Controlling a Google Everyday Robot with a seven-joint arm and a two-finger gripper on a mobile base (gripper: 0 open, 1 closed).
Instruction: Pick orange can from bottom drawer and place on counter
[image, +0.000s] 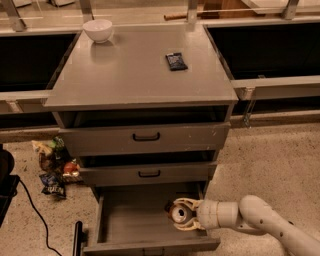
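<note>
Gripper (177, 215) hugs the one orange can (180, 213) tight inside the open bottom drawer (134, 220), at its right side. Can's silver top is facing up toward the camera. One white bowl (97, 30) and one blue packet (176, 61) sit on the counter (130, 75)

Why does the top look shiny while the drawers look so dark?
Camera view: the glossy counter catches light from above, with soft sheen near the bowl; its overhang casts shadow below; the bottom drawer is dim, where the gripper clasps the can.
</note>
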